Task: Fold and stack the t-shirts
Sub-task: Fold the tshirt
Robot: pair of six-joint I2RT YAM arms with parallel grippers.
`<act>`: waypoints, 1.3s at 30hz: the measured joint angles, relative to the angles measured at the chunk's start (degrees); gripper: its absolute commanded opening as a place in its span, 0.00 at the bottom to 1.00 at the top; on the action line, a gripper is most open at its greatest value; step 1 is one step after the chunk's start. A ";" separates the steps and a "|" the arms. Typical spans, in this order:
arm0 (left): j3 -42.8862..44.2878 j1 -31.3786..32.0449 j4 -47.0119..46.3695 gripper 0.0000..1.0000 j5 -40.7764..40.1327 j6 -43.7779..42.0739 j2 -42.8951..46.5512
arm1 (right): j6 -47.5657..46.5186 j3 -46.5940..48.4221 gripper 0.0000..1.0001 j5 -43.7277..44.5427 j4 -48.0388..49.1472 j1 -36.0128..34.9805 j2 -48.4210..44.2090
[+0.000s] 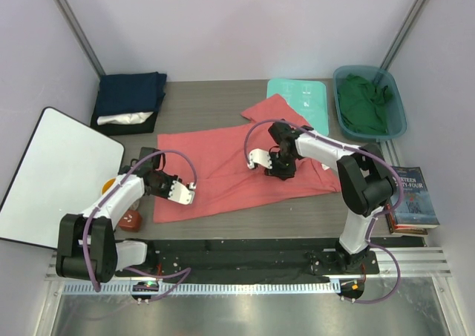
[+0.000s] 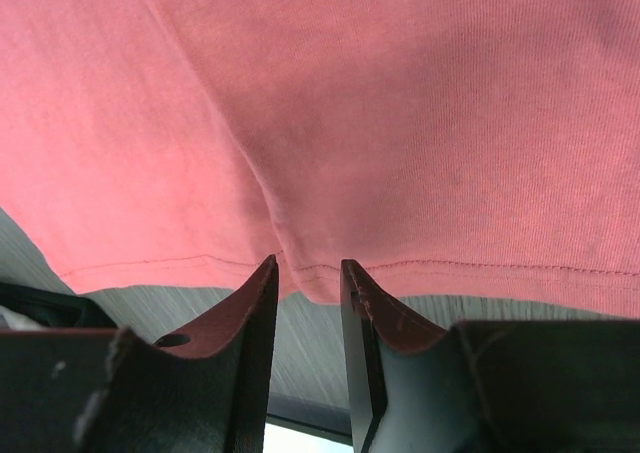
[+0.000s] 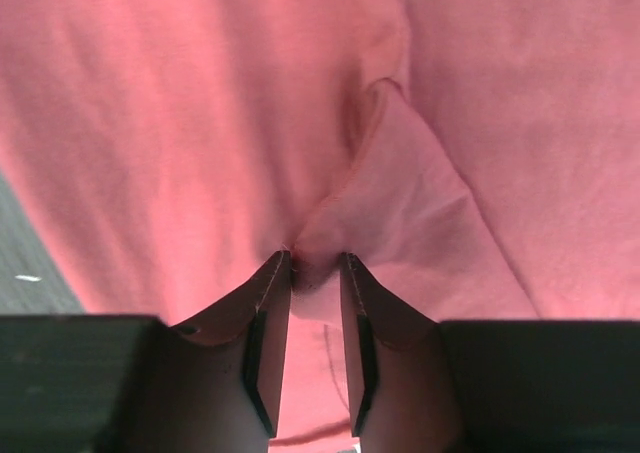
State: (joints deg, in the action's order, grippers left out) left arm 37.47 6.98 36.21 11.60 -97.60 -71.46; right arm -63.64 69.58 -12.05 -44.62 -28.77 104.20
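A coral-red t-shirt (image 1: 223, 162) lies spread across the middle of the table, one sleeve reaching onto the mint-green board. My left gripper (image 1: 183, 193) is at the shirt's near-left hem. In the left wrist view its tips (image 2: 308, 265) stand apart over a small dip of the stitched hem (image 2: 310, 278). My right gripper (image 1: 257, 160) sits on the shirt's middle. In the right wrist view it (image 3: 315, 258) is closing on a raised fold of the cloth (image 3: 400, 203). A folded navy shirt (image 1: 132, 93) lies on a white one (image 1: 122, 119) at back left. A dark green shirt (image 1: 362, 102) fills the basket.
A teal basket (image 1: 398, 102) stands at back right beside the mint-green board (image 1: 304, 95). A white board (image 1: 52, 173) lies at left. Books (image 1: 412, 199) are stacked at right. Small orange (image 1: 109, 185) and red (image 1: 130, 219) objects sit by the left arm.
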 measured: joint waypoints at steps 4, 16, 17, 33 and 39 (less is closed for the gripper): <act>-0.02 0.00 0.00 0.32 0.02 0.13 0.68 | 0.61 0.00 0.13 1.55 2.19 0.00 0.33; -0.11 0.00 0.02 0.32 0.22 0.13 0.83 | -0.15 3.69 0.04 4.09 2.97 -0.15 0.35; -0.11 0.00 0.02 0.32 0.26 0.13 0.81 | -0.50 4.81 0.04 4.35 2.99 -0.24 0.35; -0.11 0.42 0.02 0.33 1.29 0.15 0.24 | -0.24 -2.95 0.37 21.27 38.60 -4.20 3.52; -0.11 1.25 0.02 0.33 1.51 0.15 -0.94 | 0.81 -6.03 0.37 27.26 48.98 -4.70 1.33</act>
State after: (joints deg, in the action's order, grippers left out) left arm 37.36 8.23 36.23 13.10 -97.45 -72.40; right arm -62.83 63.55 15.20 4.36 -33.47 105.54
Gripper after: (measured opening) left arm 0.326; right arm 0.364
